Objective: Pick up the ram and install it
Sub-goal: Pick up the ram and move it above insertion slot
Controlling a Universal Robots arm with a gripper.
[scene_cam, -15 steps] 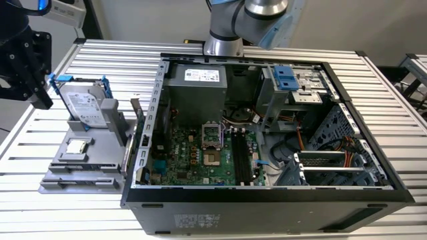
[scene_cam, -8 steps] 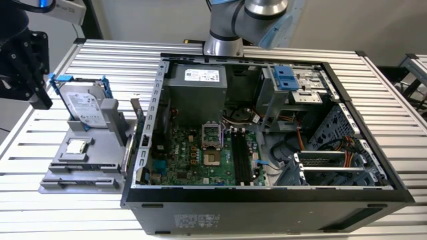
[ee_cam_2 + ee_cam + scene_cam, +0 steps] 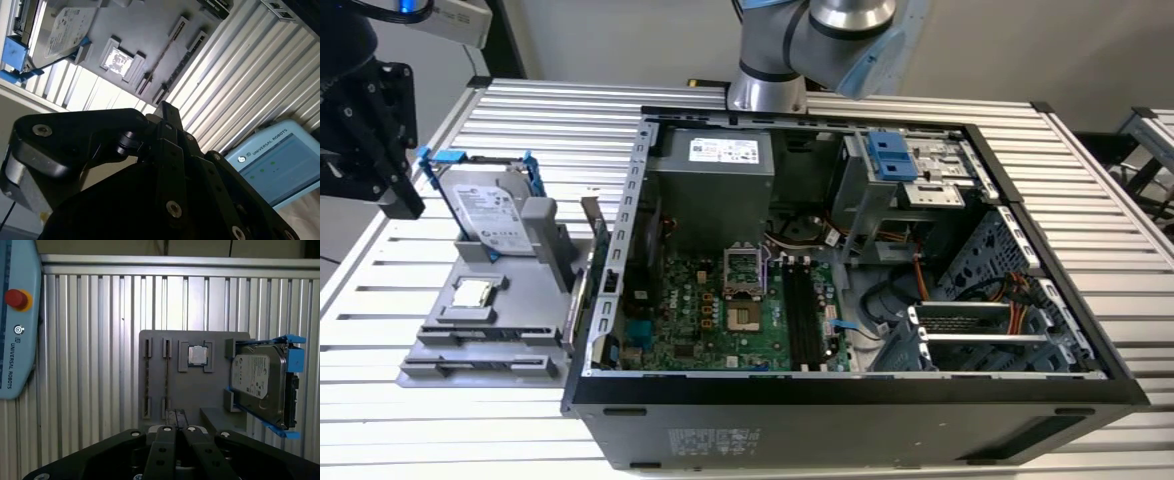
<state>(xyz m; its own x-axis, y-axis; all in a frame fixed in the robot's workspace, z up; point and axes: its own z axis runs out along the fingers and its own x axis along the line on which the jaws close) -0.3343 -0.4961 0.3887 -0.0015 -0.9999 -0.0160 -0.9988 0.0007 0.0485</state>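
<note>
in the exterior view, the grey holder (image 3: 480, 345) sits on the table (image 3: 440, 420) just beside the open computer case (image 3: 854, 400), on the exterior view's left of it. in the second wrist view, you see the ram (image 3: 163, 54) on edge in a narrow slot of the holder (image 3: 140, 25), beyond the tool (image 3: 165, 107) and apart from it. in the first wrist view, the tool (image 3: 175, 416) has its fingers together on nothing. the ram (image 3: 166, 375) lies almost straight ahead in the holder, on the far side of the processor chip (image 3: 197, 355) from the hard drive (image 3: 260, 382), its long axis pointing away from the tool.
</note>
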